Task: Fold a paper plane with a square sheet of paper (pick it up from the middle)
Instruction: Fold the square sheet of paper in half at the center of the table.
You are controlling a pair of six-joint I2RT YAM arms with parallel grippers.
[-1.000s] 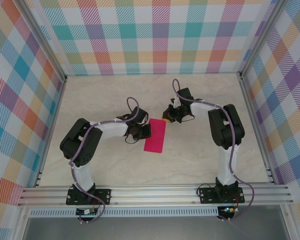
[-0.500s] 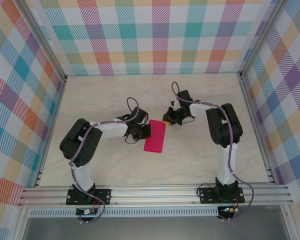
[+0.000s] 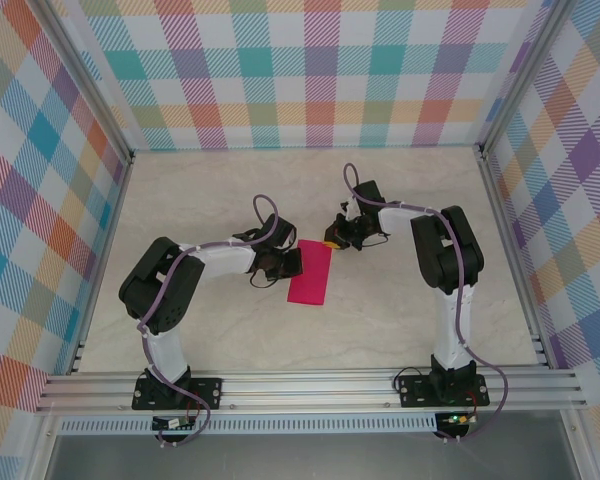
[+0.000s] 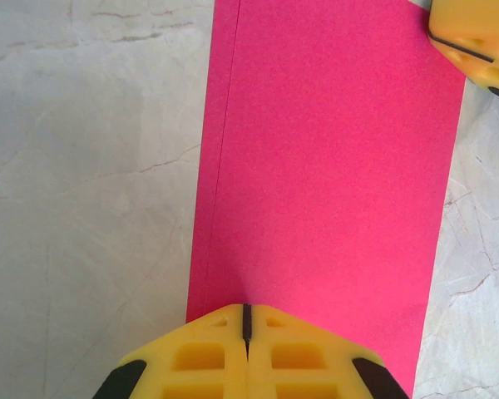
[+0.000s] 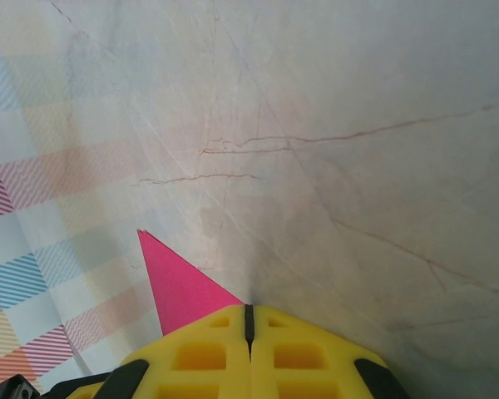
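The thin magenta-pink square sheet of paper (image 3: 311, 272) lies flat on the pale marble-patterned bench (image 3: 200, 200) between the two arms. It presents a narrow rectangle, with a faint line running just inside one long edge (image 4: 224, 141). The left jaws are closed together, and their yellow fingertips (image 4: 201, 359) sit over the sheet's edge nearest the left arm. The right jaws are also closed together, and their yellow fingertips (image 5: 303, 359) sit at the far corner of the sheet (image 5: 179, 287). Whether either pair is pressing down cannot be determined.

Probable faults from this position:

- **Skidding.** Closed tips pushed sideways may drag the smooth paper across the bench instead of creasing it.
- **Pivoting.** The right contact holds only a corner, so the sheet may rotate about it, or the corner may slip free and curl.
- **Crooked crease.** The line near the long edge suggests the layers are slightly offset. Folding over that offset would probably skew the plane.
- **Crumpling.** Lifting the flat sheet requires the jaws to part first, and a pinch close to the edge may crumple it.
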